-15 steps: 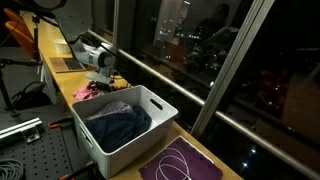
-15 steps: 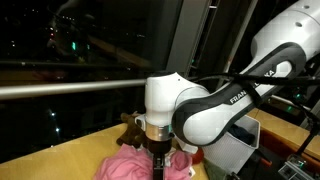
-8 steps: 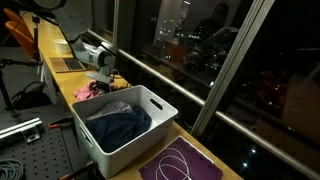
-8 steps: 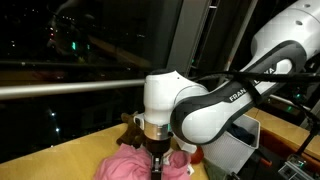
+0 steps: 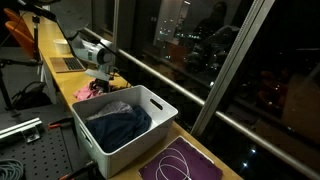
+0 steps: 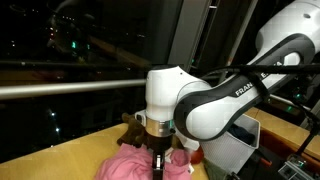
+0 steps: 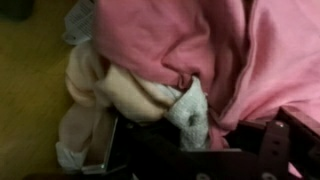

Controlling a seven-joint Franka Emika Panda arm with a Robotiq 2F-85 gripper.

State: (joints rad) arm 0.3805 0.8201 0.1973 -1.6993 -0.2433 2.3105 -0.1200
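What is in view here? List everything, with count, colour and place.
pink cloth: one heap, pink, on the counter under the gripper
cream cloth: one, cream, tucked under the pink heap in the wrist view
grey-white cloth: one, pale grey, between the fingers in the wrist view
bin: one, white, on the counter beside the heap
dark clothes: one bundle, dark blue, inside the bin
mat: one, purple, at the counter's near end
cord: one loop, white, on the mat
counter: one, wooden, along the window
arm: one, white, bent over the heap
gripper: one, dark, pressed into the heap
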